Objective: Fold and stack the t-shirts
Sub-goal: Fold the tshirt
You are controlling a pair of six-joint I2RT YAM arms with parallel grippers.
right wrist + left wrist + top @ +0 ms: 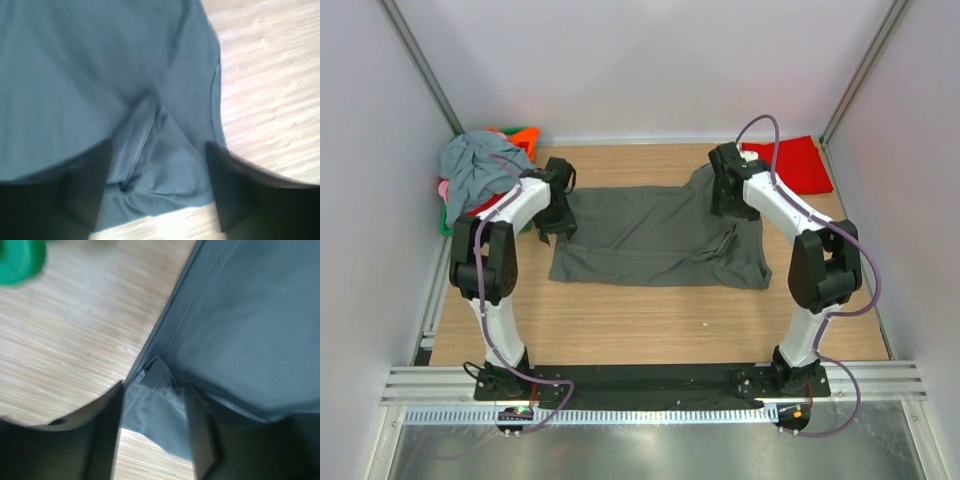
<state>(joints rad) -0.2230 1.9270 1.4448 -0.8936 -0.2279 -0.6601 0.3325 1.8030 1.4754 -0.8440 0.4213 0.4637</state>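
Dark grey t-shirt [650, 235]: spread flat across the middle of the wooden table [650, 325], long side running left to right. Folded into a wide band, with a few creases and a ridge of doubled cloth near the right end. Far right corner drawn up into a point toward the back of the table. Hem stitching plain in the left wrist view, along the edge that meets bare wood.

Left gripper [557, 222] down at the shirt's left edge. Fingers [107, 432] apart, with a small turned-up corner of hem lying in the gap between them. Cloth loose there, not pinched.

Right gripper [725, 195] over the drawn-up far right corner. Fingers [87, 192] set wide, straddling a raised fold of the grey cloth. Fold slack in the gap, not clamped.

Further out, at the far right corner of the table: red t-shirt [795, 162], lying flat, close to the grey one's raised corner. At the far left corner: green basket [445, 222], heaped with crumpled clothes. Blue-grey t-shirt [475, 170] on top of the heap, orange t-shirt [525, 135] behind it, a strip of pink t-shirt [443, 187] at the left side.
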